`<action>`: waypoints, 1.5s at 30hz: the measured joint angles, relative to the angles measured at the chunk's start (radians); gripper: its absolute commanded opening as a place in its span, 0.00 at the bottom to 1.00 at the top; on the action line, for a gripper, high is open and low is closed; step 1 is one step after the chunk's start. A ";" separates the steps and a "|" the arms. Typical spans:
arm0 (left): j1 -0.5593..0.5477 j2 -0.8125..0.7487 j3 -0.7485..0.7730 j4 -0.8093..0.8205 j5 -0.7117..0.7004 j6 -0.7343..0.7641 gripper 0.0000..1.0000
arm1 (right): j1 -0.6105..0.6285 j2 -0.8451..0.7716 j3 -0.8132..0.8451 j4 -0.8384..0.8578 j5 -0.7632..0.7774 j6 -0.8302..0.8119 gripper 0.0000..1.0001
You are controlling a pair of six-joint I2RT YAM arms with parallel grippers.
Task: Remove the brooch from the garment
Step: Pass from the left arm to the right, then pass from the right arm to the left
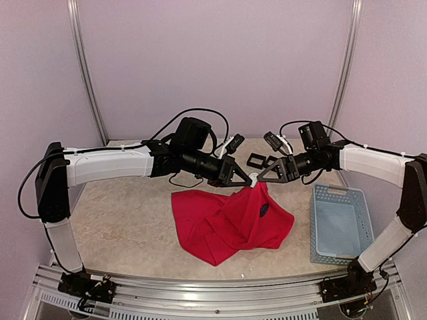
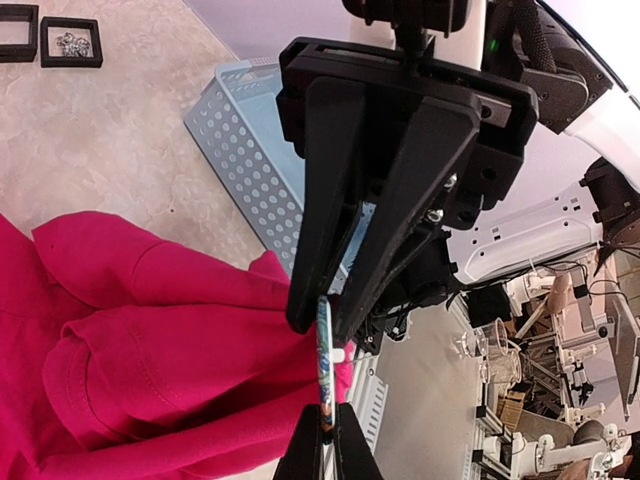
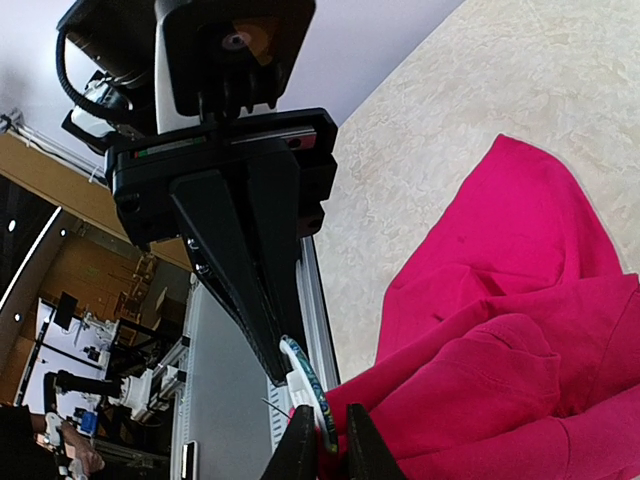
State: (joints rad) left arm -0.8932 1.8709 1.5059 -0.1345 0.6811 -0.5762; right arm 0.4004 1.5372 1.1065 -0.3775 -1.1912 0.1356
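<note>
Left claw pinched shut on the brooch [image 2: 323, 350], right claw still closing on it, tip to tip.
The left gripper [image 1: 241, 177] grips from its left, the right gripper [image 1: 261, 177] closes from its right, neither nearer; disc edge-on between them, red garment [image 1: 227, 220] peaked up to it, spreading nearward.

**Cloth, plastic and metal as we find them**

We see the garment [image 1: 230, 223] as soft red cloth, matt, with stitched seams. The brooch [image 3: 308, 388] shows us a thin glossy rim patterned in blue-green. We read the basket [image 1: 340, 227] as smooth, pale blue perforated plastic. The left gripper [image 1: 244, 177] and right gripper [image 1: 261, 177] look like matt black plastic, and the arm shells [image 1: 110, 163] like glossy white plastic. The table [image 1: 120, 220] is smooth, matt and beige-marbled. The rail [image 1: 220, 290] is ribbed bare metal.
</note>
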 measured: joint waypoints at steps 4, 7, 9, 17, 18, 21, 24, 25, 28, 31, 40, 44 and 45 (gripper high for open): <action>0.002 0.000 0.000 0.000 0.000 0.000 0.00 | 0.000 0.003 0.012 0.000 -0.006 -0.004 0.15; 0.002 0.000 0.002 -0.001 0.003 0.000 0.00 | 0.000 0.005 0.014 0.005 -0.006 0.001 0.16; 0.002 0.000 0.005 -0.001 0.004 0.000 0.00 | 0.000 0.007 0.014 0.008 -0.009 0.006 0.16; 0.002 0.000 0.006 -0.005 0.003 0.000 0.00 | 0.000 0.007 0.014 0.018 -0.023 0.021 0.00; 0.004 0.001 0.006 -0.008 0.003 0.000 0.00 | 0.000 0.007 0.014 0.018 -0.028 0.024 0.00; 0.006 0.001 0.006 -0.008 0.003 0.001 0.16 | 0.000 0.007 0.014 0.026 -0.028 0.026 0.00; 0.006 0.002 0.007 -0.005 0.001 -0.001 0.51 | 0.000 0.007 0.014 0.033 -0.022 0.032 0.00; 0.005 0.002 0.008 -0.004 0.002 0.005 0.66 | 0.000 0.007 0.014 0.038 -0.016 0.034 0.00; 0.000 0.002 0.009 0.000 0.003 0.005 0.79 | 0.000 0.004 0.014 0.050 0.012 0.038 0.00; -0.005 0.002 0.009 0.000 -0.002 0.018 0.86 | 0.000 -0.010 0.014 0.059 0.044 0.041 0.00; -0.050 0.046 0.039 -0.032 -0.055 0.074 0.76 | 0.000 -0.066 -0.005 0.130 0.105 0.091 0.00; -0.059 0.095 0.096 -0.064 -0.071 0.106 0.41 | 0.000 -0.072 -0.013 0.144 0.127 0.104 0.00; -0.059 0.104 0.100 -0.066 -0.076 0.105 0.33 | 0.000 -0.076 -0.014 0.144 0.135 0.105 0.00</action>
State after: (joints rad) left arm -0.9520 1.9751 1.6054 -0.2001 0.6056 -0.4717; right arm 0.4004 1.4616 1.0924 -0.2333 -1.0565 0.2405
